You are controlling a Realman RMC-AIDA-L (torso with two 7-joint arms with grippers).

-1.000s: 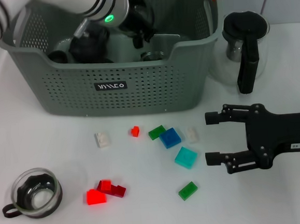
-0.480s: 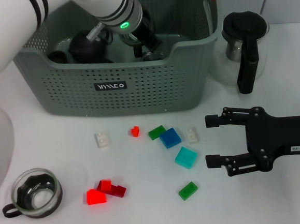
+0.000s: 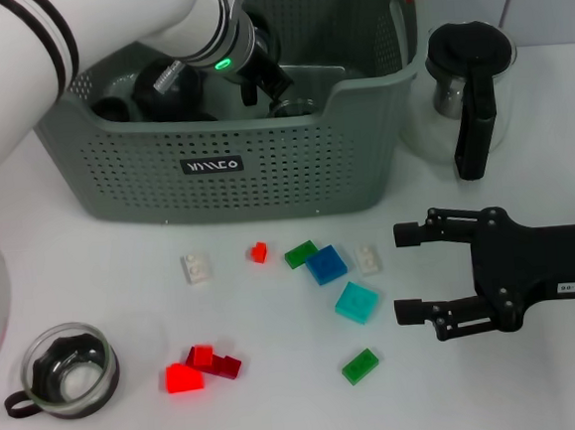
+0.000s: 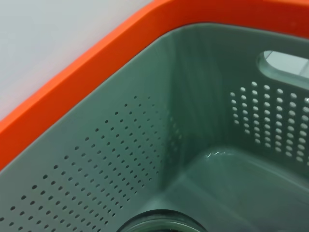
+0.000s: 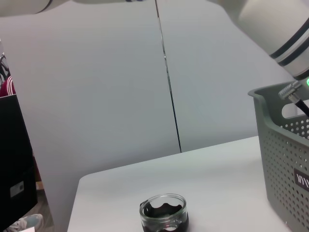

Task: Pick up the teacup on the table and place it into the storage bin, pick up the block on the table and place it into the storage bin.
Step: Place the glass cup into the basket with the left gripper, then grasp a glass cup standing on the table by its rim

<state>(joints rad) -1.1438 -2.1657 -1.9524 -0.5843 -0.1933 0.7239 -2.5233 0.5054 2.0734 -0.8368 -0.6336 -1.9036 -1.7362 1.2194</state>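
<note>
- The left arm reached from the robot's left over the rim of the storage bin [image 3: 264, 167], its wrist with a lit green ring down inside the bin.
- The left claw [image 3: 276, 91] sat low in the bin just above a glass rim [image 4: 161, 223]; whether it was wide, narrow or holding anything could not be told, as its fingers were hidden.
- The left wrist view looked along a perforated grey inner wall with an orange rim [image 4: 87, 63] and a handle cut-out.
- Dark round items lay in the bin's left part, too hidden to name.
- The right claw [image 3: 412, 272] hovered low over the white surface [image 3: 101, 250] on the robot's right, its black fingers spread wide and holding nothing.
- A teacup [image 3: 69, 372], clear glass with a dark insert and dark handle, stood upright on the surface at front left, well apart from the bin; it also showed in the right wrist view [image 5: 164, 211].
- Blocks lay scattered in front of the bin: a white block [image 3: 196, 268], a small red block [image 3: 259, 252], a green block [image 3: 300, 254] touching a blue block [image 3: 326, 265], a pale block [image 3: 370, 259], a cyan block [image 3: 356, 302] near the right claw, a second green block [image 3: 359, 366], and a red cluster [image 3: 200, 367].
- A glass pitcher [image 3: 469, 96] with a black handle stood just beside the bin on the right.
</note>
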